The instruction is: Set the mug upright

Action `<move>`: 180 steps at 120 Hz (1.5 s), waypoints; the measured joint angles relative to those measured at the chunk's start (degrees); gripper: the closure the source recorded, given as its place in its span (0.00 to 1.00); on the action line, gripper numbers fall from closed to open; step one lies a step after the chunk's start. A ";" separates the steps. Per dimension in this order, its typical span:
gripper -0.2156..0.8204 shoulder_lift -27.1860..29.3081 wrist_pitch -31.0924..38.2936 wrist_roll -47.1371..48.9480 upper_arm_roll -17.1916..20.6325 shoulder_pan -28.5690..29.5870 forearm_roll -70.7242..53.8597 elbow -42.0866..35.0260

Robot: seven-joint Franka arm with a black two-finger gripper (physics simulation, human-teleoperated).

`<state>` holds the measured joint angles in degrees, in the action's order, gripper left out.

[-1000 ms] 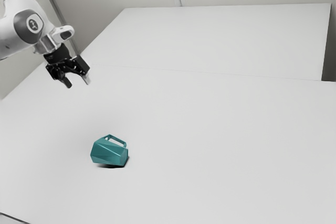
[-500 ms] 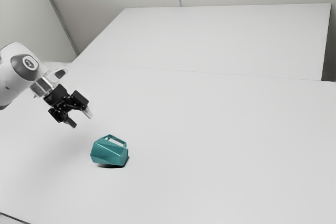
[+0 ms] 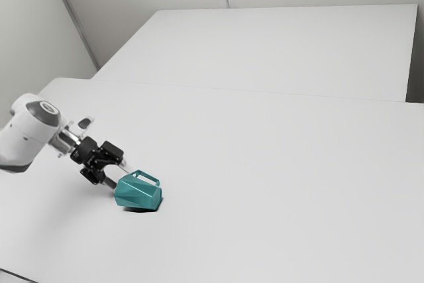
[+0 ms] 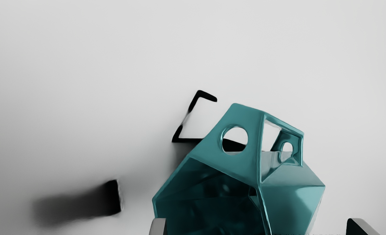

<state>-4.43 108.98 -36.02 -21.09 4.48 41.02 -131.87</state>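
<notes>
The mug (image 3: 138, 195) lies tipped (handle upward), well in from the edges of the bench (image 3: 278, 190); the open hand (image 3: 121, 177) is at its mouth.

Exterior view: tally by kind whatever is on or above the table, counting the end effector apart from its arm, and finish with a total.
Teal mug, lying on its side: 1
Robot arm: 1
End effector, open: 1
Total: 3
</notes>
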 joint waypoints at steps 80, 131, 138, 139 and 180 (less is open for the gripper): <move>0.21 -0.43 -2.46 -15.32 0.00 0.80 7.89 -2.49; 0.60 -0.47 -3.62 -18.44 0.04 0.30 11.24 -3.62; 0.65 -0.44 -3.75 -18.70 0.07 0.29 11.73 -3.84; 0.66 -0.44 -3.76 -18.74 0.07 0.28 11.78 -3.86; 0.91 0.18 -5.59 -19.81 0.07 -0.33 13.04 -3.78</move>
<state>-4.25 103.38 -55.83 -21.02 4.15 54.06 -135.65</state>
